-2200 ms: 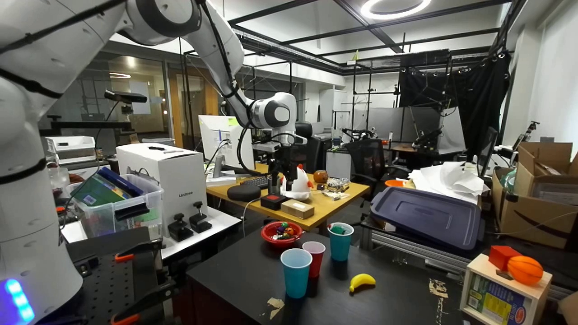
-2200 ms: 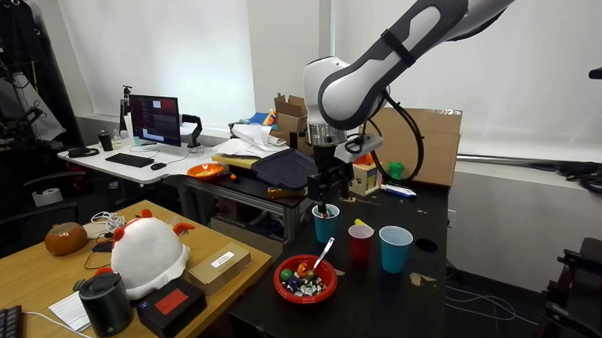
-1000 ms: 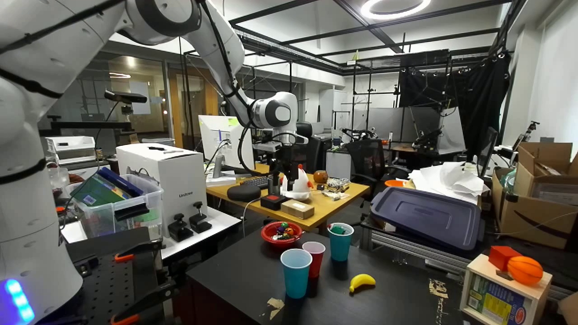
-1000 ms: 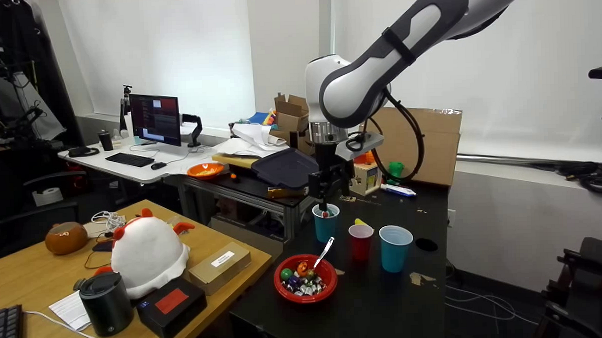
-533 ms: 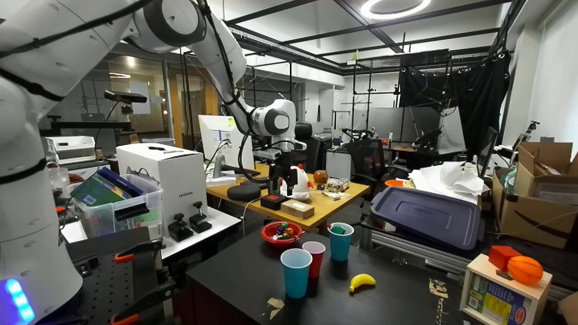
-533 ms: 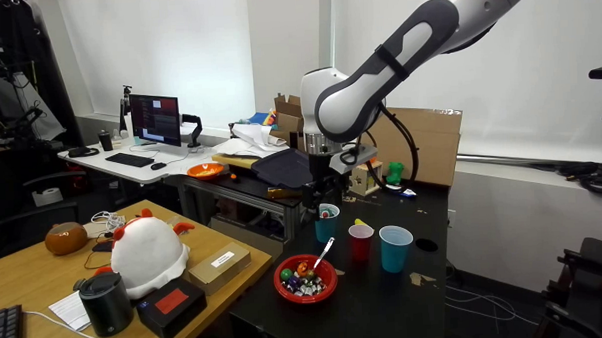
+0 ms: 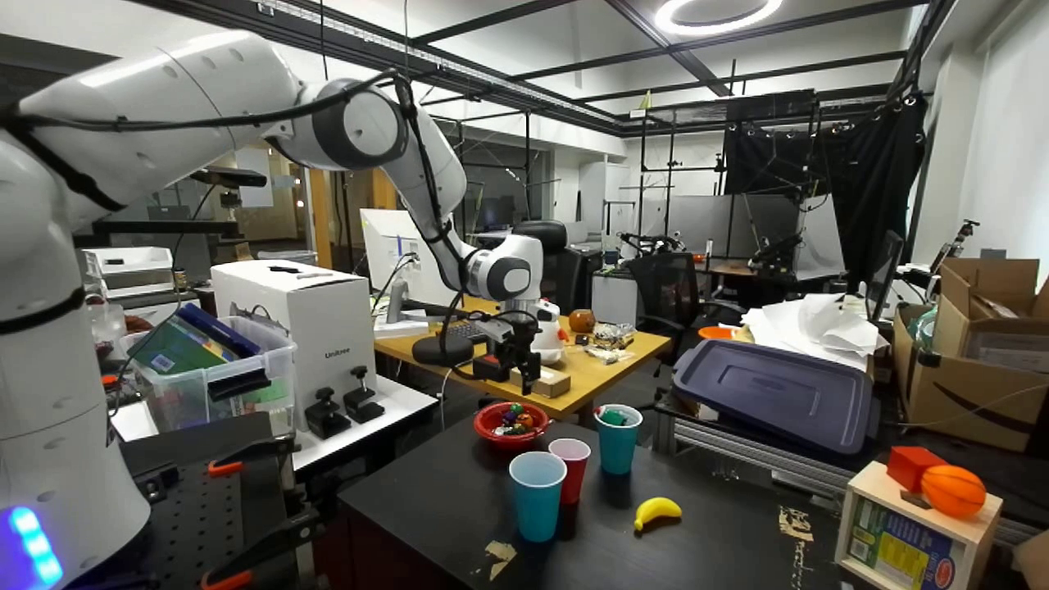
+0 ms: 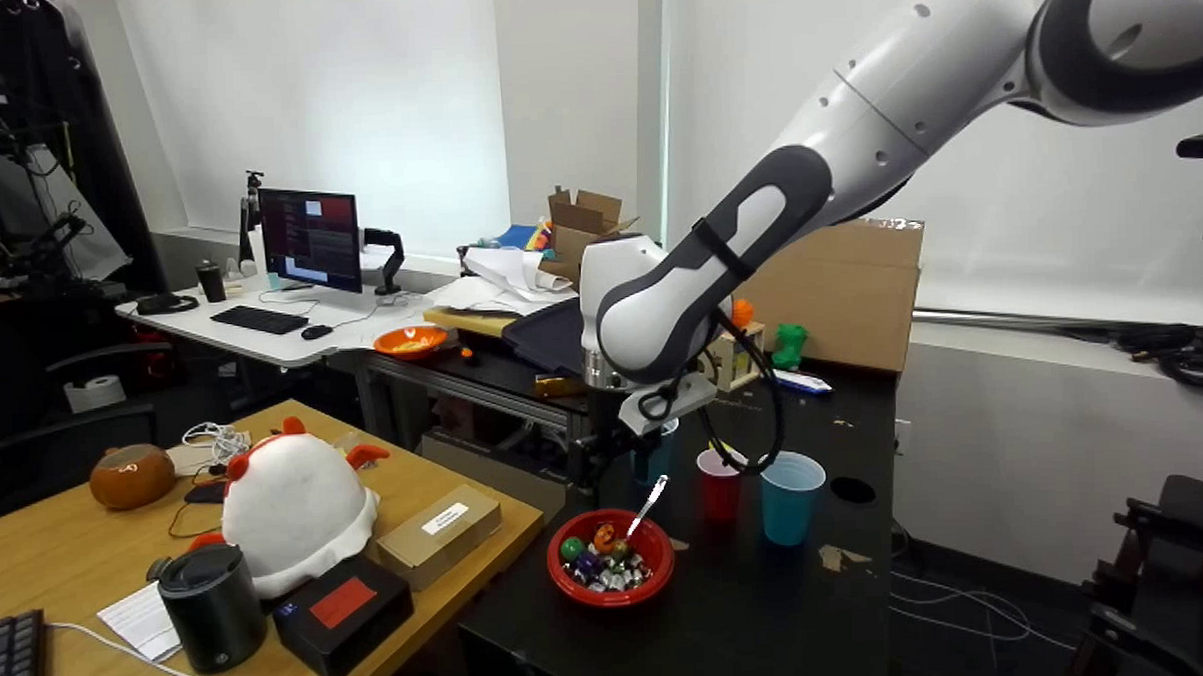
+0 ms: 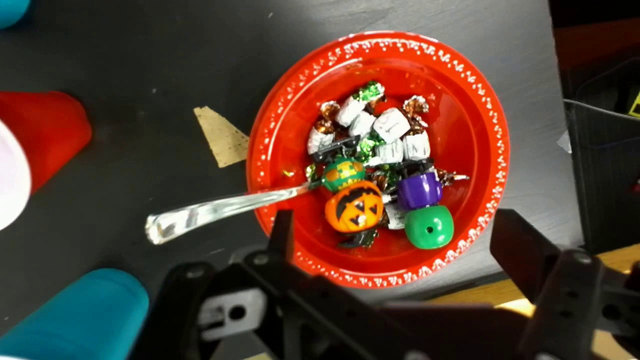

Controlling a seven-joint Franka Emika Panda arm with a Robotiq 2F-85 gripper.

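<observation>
My gripper [image 9: 396,235] stands open above the near rim of a red bowl [image 9: 457,135], with nothing held between its fingers. Inside the bowl lie white wrapped candies [image 9: 392,125], an orange pumpkin-faced piece [image 9: 355,206], a purple piece [image 9: 420,191] and a green piece [image 9: 429,227]. A shiny utensil handle [image 9: 225,207] leans over the rim; its other end is hidden among the pieces. In an exterior view the gripper [image 7: 524,373] hangs just over the bowl [image 7: 483,426]. Beside the bowl stand a red cup [image 8: 720,489] and a teal cup [image 8: 792,501].
Another teal cup [image 7: 618,447] with something green in it stands farther along the black table, near a yellow banana [image 7: 658,511]. A wooden desk [image 8: 28,538] adjoins, bearing a white plush [image 8: 297,509] and a cardboard box [image 8: 440,536]. A wooden box [image 7: 910,533] sits on the black table.
The arm has come down, and the gripper has moved from in front of the far teal cup toward the red bowl, tilting slightly. It stays open; the cups and bowl have not moved.
</observation>
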